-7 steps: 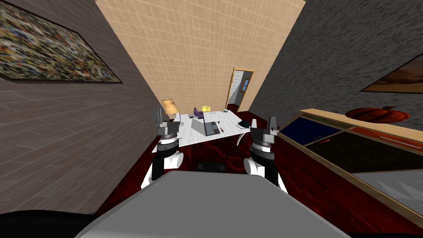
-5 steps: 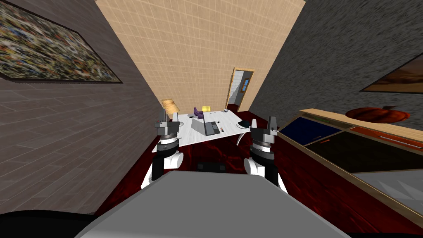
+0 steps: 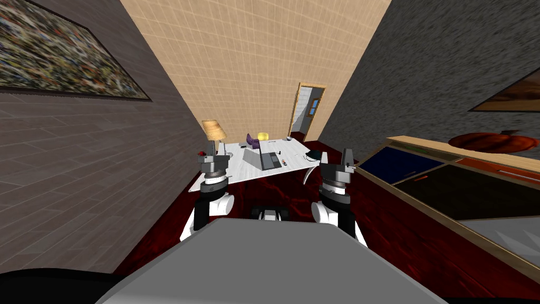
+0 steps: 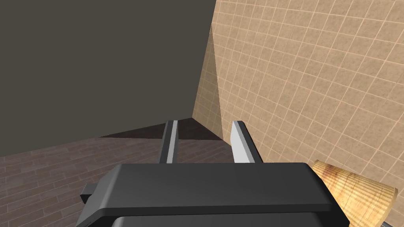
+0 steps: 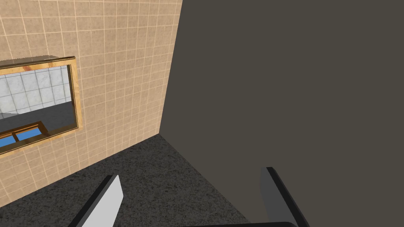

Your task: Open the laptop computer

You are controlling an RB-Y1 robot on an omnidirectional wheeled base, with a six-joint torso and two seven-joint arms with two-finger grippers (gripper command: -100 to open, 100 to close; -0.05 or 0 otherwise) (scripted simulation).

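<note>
The laptop [image 3: 259, 159] sits on the white table [image 3: 237, 170] just above the centre of the head view, lid already raised, well beyond both arms. A lamp [image 3: 212, 130] stands at the table's left end. The left gripper [image 4: 204, 123] holds nothing, its fingers a narrow gap apart. The right gripper [image 5: 191, 173] is spread wide and also empty.

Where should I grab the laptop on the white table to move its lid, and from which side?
On the laptop, pinch the grey lid by its free top edge, coming from the dark keyboard side. The lid looks raised already, leaving that thin edge exposed, though distance makes this uncertain.
</note>
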